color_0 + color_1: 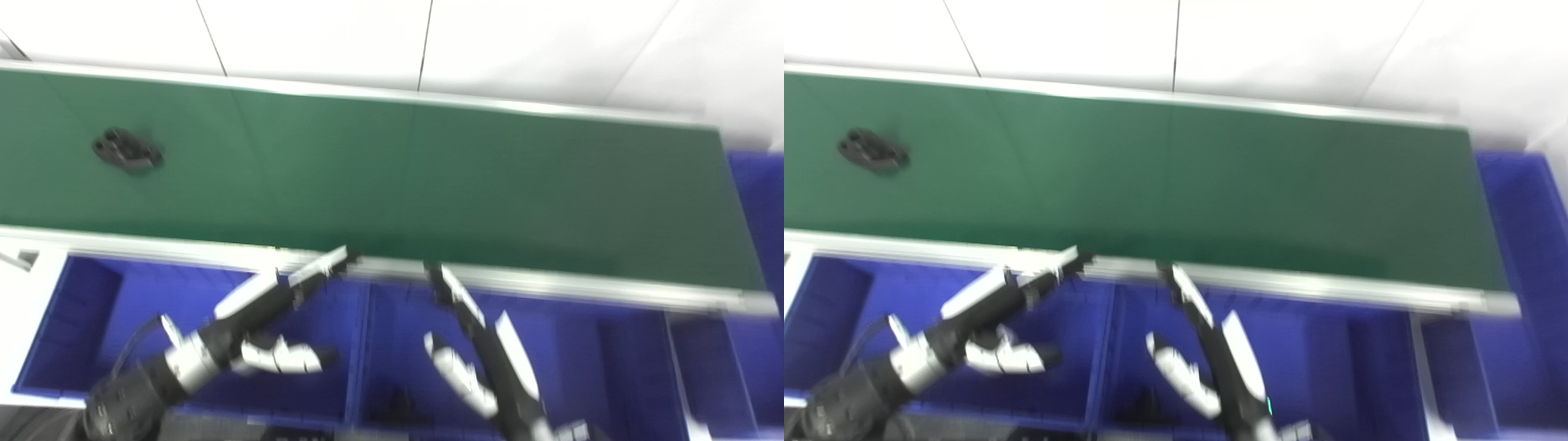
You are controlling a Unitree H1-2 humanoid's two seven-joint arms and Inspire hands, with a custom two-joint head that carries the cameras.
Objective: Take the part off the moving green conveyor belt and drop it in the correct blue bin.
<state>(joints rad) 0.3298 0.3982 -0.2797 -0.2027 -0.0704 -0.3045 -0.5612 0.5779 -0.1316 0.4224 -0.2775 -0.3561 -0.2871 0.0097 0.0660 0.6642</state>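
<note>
A black part (127, 149) with holes lies on the green conveyor belt (392, 177) at its far left; it also shows in the right eye view (873, 150). My left hand (269, 312) is open and empty over a blue bin (202, 343), fingers stretched toward the belt's near rail. My right hand (474, 343) is open and empty over the middle blue bin (404, 331), fingers pointing at the rail. Both hands are far from the part. The picture is blurred.
A row of blue bins runs along the belt's near side, with another blue bin (759, 202) past the belt's right end. A dark object (401, 404) lies in the middle bin. A white wall stands behind the belt.
</note>
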